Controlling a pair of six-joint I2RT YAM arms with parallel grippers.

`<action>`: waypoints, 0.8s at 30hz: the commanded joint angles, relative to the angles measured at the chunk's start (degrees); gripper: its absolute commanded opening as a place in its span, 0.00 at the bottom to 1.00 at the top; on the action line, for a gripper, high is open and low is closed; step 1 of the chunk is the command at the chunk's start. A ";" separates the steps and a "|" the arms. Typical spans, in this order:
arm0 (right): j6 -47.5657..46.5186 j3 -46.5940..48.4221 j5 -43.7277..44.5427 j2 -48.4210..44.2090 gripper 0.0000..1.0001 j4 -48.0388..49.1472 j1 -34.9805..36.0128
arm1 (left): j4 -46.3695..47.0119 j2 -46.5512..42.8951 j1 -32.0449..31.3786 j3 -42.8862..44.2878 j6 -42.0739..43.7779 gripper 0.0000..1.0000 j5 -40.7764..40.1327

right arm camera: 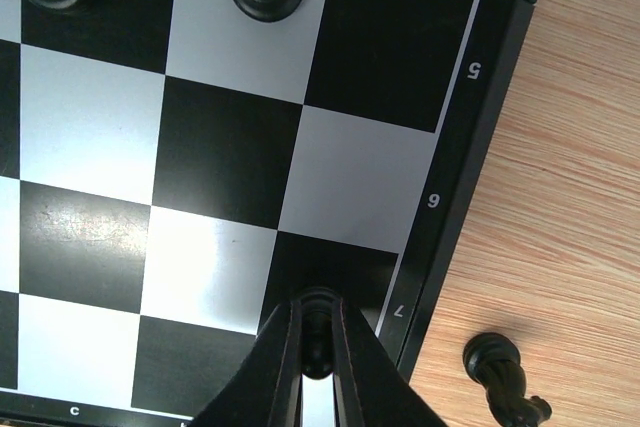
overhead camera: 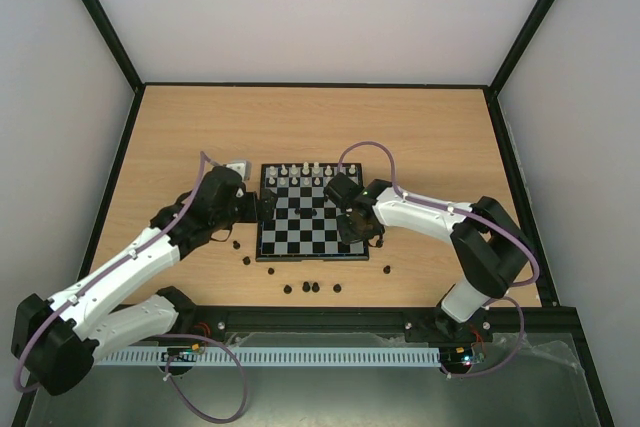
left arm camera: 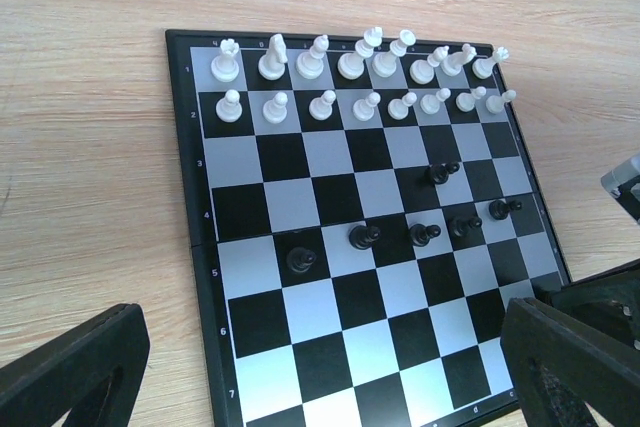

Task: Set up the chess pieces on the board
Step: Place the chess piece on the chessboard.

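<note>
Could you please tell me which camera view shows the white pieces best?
The left wrist view: the white pieces fill two full rows along one edge of the board, each shape distinct. The top view shows them only as tiny pale dots; the right wrist view shows none.

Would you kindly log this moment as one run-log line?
right pincer: shut on black piece, row 7 | left pincer: open | white pieces: placed | stray black piece: off board
</note>
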 commanded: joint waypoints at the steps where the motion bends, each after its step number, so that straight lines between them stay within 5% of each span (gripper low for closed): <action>1: 0.19 0.20 1.18 1.55 0.07 -3.25 0.43 | 0.61 0.54 -0.16 -0.25 0.06 0.99 -0.70; 17: -0.06 1.94 1.23 -0.89 0.22 -3.38 0.36 | 1.03 1.11 -0.14 0.20 0.27 0.99 -0.88; 24: -0.30 2.65 1.07 -6.58 0.47 -2.74 0.39 | 0.91 1.32 -0.19 0.95 0.35 0.99 -1.36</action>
